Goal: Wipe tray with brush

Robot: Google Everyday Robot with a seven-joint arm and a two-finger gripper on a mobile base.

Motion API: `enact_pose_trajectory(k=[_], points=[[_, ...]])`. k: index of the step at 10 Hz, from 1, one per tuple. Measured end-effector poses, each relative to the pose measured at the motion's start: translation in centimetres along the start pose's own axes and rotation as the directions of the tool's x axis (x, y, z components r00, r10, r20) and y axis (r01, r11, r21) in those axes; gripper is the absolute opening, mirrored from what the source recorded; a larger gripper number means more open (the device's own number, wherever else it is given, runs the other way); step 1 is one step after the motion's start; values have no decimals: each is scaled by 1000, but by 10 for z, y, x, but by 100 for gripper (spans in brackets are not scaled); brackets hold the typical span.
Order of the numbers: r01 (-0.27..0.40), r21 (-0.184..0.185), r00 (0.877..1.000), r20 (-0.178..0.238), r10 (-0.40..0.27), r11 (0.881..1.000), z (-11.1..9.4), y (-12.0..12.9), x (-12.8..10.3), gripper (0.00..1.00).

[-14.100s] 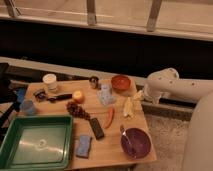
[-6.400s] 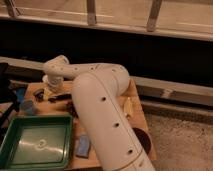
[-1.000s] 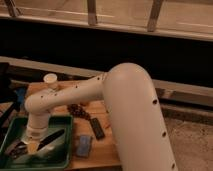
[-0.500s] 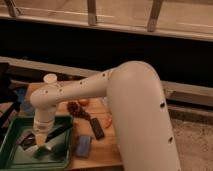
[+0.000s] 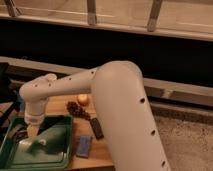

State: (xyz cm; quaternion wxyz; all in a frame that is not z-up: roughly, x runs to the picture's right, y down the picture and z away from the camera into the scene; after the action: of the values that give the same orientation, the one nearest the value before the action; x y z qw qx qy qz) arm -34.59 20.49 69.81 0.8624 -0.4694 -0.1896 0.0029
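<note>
The green tray [image 5: 59, 152] lies at the front left of the wooden table. My gripper [image 5: 33, 133] points straight down into the tray's left half, hanging from the big white arm that fills the middle of the view. It is shut on the brush [image 5: 52, 124]. The brush's dark handle slants up to the right toward the tray's far rim. Its darker head [image 5: 20, 134] hangs above the tray floor to the left of the gripper. A pale patch shows on the tray floor just below the gripper.
On the wooden table [image 5: 102, 152] right of the tray lie a blue sponge [image 5: 84, 145], a flat black bar [image 5: 96, 128], a dark clustered item [image 5: 76, 108] and a yellow round fruit [image 5: 82, 99]. A dark wall and railing stand behind.
The gripper and brush have shifted from the tray's near part toward its far left side. The brush handle has swung more toward the far right rim.
</note>
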Motion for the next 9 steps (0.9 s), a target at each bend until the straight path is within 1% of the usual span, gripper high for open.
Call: enact_pose_trajectory(k=[2, 3, 4, 5, 7, 9], points=[[25, -25, 1000, -3, -25, 999, 12, 27, -7, 18], [17, -35, 1000, -7, -18, 999, 15, 43, -3, 18], [-6, -40, 1000, -16, 6, 999, 17, 56, 8, 18], [-29, -37, 999, -23, 28, 999, 16, 61, 17, 18], [-57, -29, 998, -36, 56, 998, 11, 57, 28, 18], [-78, -7, 996, -44, 77, 997, -4, 31, 45, 18]])
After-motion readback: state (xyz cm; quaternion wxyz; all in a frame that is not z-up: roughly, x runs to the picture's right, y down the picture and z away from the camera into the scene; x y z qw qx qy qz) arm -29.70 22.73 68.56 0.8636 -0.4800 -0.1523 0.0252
